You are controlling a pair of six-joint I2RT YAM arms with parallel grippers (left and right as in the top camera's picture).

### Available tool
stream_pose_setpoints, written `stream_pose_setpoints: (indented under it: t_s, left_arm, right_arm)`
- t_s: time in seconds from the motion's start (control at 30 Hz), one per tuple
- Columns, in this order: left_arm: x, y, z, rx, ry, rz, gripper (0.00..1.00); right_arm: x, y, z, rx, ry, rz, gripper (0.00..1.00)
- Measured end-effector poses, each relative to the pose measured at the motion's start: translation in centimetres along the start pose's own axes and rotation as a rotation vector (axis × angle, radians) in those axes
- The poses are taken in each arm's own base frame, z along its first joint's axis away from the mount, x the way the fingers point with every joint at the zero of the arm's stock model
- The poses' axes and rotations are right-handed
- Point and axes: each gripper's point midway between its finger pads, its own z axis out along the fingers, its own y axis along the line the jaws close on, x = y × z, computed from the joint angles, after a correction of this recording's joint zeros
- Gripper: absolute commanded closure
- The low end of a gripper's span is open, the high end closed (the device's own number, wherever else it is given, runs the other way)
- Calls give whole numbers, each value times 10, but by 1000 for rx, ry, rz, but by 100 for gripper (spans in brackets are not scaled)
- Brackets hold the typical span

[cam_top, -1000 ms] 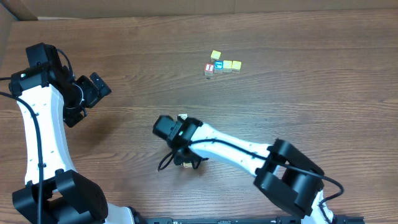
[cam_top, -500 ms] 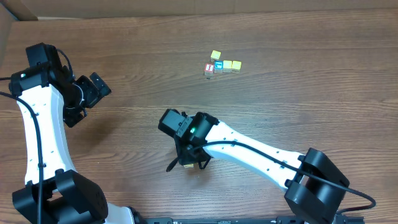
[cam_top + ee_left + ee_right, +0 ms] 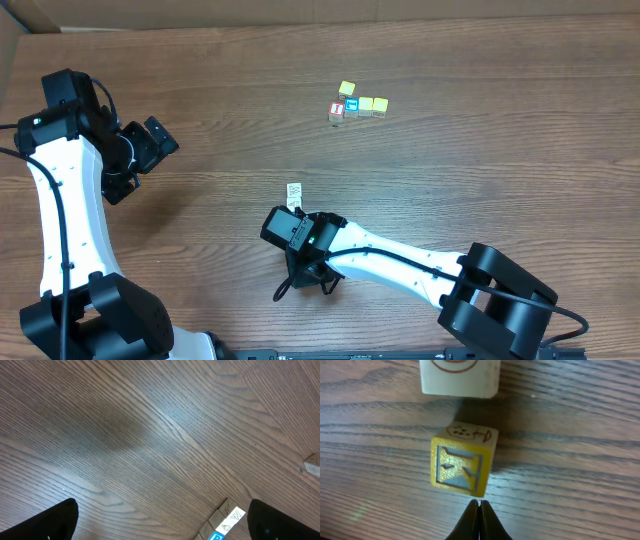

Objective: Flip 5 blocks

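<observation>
In the right wrist view a yellow block [image 3: 462,466] lies on the table with an engraved face toward me. My right gripper [image 3: 480,506] is shut just in front of it and holds nothing. A cream block [image 3: 459,377] sits beyond it. From overhead, the right arm [image 3: 330,250] covers the yellow block, and a cream block [image 3: 294,190] lies just past the wrist. Several blocks [image 3: 358,103] cluster at the back, among them a blue one [image 3: 351,106]. My left gripper [image 3: 160,135] hangs open at the left. Its wrist view shows cream blocks [image 3: 236,514] and the blue P block [image 3: 216,536].
A red-faced cube [image 3: 337,109] sits at the left end of the back cluster. Brown cardboard [image 3: 300,10] borders the far edge of the wooden table [image 3: 480,170]. A small block [image 3: 312,467] lies at the right edge of the left wrist view.
The right gripper has shut with nothing in it, and its arm has drawn back toward the table's front edge, uncovering the cream block by its wrist. The left arm has not moved.
</observation>
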Motion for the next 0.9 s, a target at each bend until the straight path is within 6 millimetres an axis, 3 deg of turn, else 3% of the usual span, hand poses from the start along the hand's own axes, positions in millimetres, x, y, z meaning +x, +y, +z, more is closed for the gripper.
stream_pose_setpoints:
  t_s: [0.9]
  left_arm:
    - [0,0,0,0,0,0,0]
  right_arm:
    - [-8,12,4,-62,-31,34,96]
